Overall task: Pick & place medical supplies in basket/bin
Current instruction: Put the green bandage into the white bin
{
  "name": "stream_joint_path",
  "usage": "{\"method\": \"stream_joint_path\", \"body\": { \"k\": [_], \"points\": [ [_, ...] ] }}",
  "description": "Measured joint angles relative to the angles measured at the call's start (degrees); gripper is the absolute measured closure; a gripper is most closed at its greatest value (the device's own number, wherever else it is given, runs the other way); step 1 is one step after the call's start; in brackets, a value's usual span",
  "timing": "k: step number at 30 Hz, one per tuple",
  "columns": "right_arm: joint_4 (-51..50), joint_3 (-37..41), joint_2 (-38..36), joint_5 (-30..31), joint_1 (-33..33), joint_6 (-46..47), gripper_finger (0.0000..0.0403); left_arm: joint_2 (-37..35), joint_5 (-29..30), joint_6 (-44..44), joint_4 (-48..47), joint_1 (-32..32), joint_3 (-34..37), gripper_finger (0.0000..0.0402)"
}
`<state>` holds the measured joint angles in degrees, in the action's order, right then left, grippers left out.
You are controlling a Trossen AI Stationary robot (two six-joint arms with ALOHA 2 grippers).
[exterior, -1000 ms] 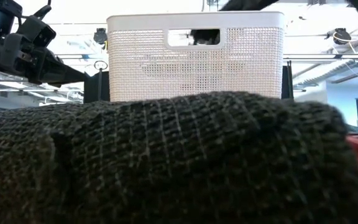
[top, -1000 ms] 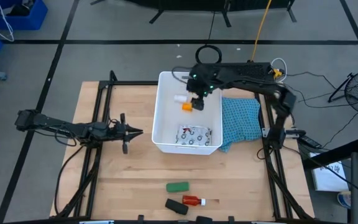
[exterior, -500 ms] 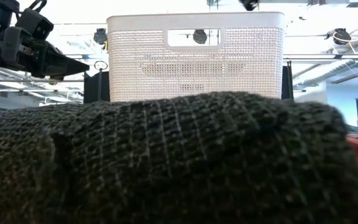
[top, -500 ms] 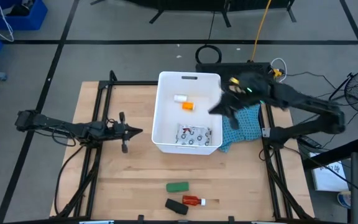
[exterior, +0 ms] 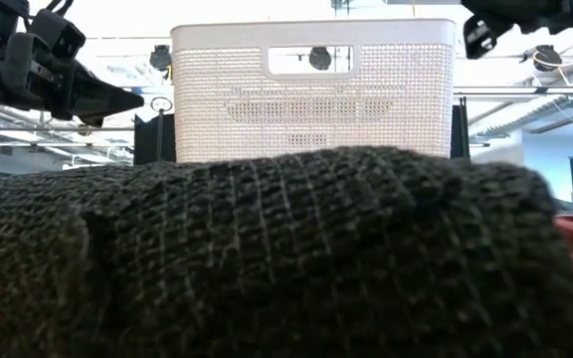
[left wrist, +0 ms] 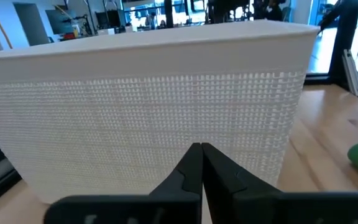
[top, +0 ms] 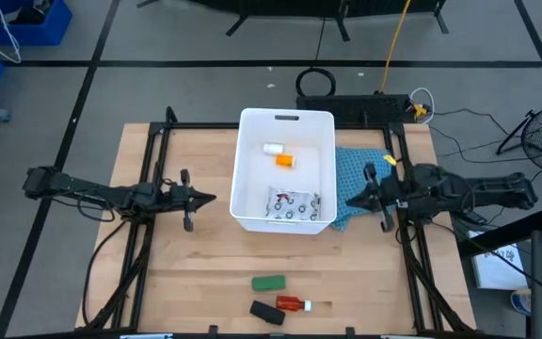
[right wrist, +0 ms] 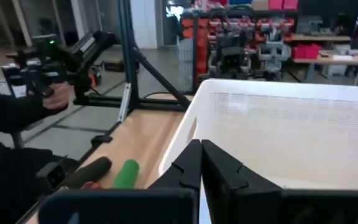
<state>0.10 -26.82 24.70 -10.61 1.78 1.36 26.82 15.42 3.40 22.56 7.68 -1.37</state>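
— Looking at the basket [top: 286, 117], what changed?
— The right end effector [top: 353, 200], clenched and empty, has pulled back beside it over the blue cloth [top: 365, 169]; the orange pill bottle [top: 284, 160] lies inside.
— Remaining?
— Green block [top: 269, 282], red tube [top: 294, 303] and black block [top: 267, 313] wait on the bench [top: 205, 273]; the left end effector [top: 207, 198], clenched, idles.

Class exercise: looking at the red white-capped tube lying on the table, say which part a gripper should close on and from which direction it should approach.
Grip the red tube across its red body, coming straight down from above. It lies flat with its long axis across the table, white cap away from the black block that sits against its other end, so jaws spanning its narrow width should avoid that neighbour.
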Motion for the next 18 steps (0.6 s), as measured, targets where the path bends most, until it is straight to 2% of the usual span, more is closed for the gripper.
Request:
{"method": "stream_joint_path", "body": {
  "k": [10,18],
  "points": [
    [1.6,7.7,-10.0,0.0,-1.5,-4.1,0.0402,0.2,0.1,-3.7,0.0,0.0,0.0,0.0399],
    [2.4,11.8,-14.4,0.1,-1.5,-5.4,0.0403,0.2,0.0,-3.4,0.0,0.0,0.0,0.0366]
  ]
}}
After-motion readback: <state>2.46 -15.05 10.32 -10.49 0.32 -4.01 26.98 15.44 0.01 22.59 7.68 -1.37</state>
